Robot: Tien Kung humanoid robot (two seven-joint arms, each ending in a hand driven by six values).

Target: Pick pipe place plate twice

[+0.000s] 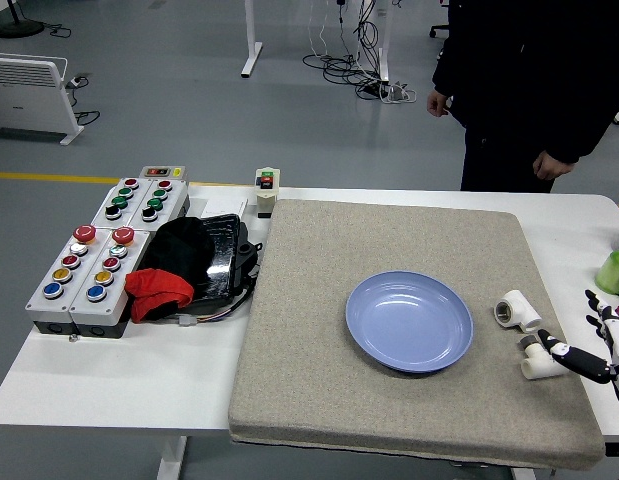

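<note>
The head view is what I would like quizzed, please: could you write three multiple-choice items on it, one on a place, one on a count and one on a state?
1. Where do the white pipe fittings lie?
A. In the plate
B. On the mat, right of the plate
C. On the button boxes

2. How many white pipe fittings show?
A. Two
B. Four
C. None

3. What is in the blue plate?
A. A pipe fitting
B. A red cloth
C. Nothing

Answers:
1 B: both pipe fittings rest on the grey mat, right of the blue plate and near the right hand.
2 A: one lies above the other, and no more show.
3 C: its blue inside is bare.
</note>
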